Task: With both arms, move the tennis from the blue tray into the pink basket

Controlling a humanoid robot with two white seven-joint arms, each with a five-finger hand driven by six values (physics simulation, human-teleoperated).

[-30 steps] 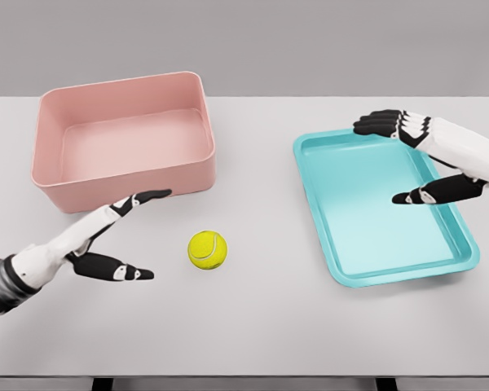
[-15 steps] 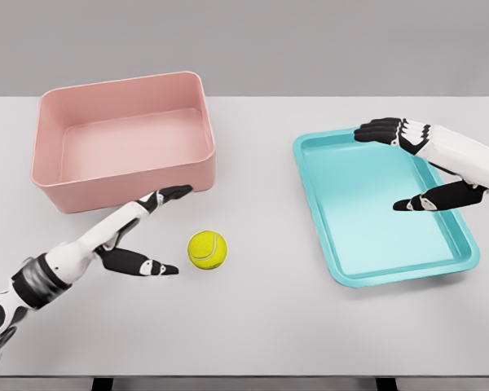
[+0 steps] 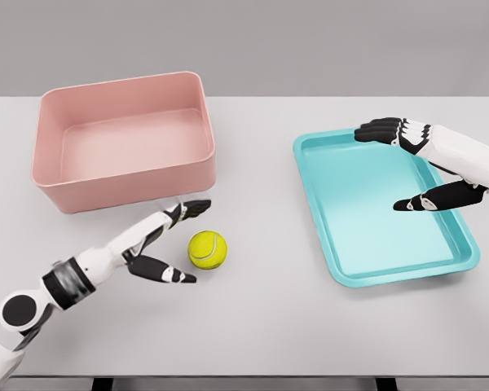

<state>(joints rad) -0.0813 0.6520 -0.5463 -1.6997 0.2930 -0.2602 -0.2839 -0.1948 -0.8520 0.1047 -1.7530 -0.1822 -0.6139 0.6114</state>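
A yellow tennis ball (image 3: pixel 207 249) lies on the white table, between the pink basket (image 3: pixel 122 140) and the blue tray (image 3: pixel 382 204). My left hand (image 3: pixel 186 241) is open just left of the ball, with its fingers above it and its thumb below it, not touching. My right hand (image 3: pixel 401 165) hovers open over the tray's far right part and holds nothing. Nothing lies in the tray or in the basket.
The white table (image 3: pixel 253 326) reaches to the front edge. The basket stands at the back left and the tray at the right.
My left arm has reached to the right across the table, bringing its open hand up to the ball. The ball and the right hand have stayed almost still.
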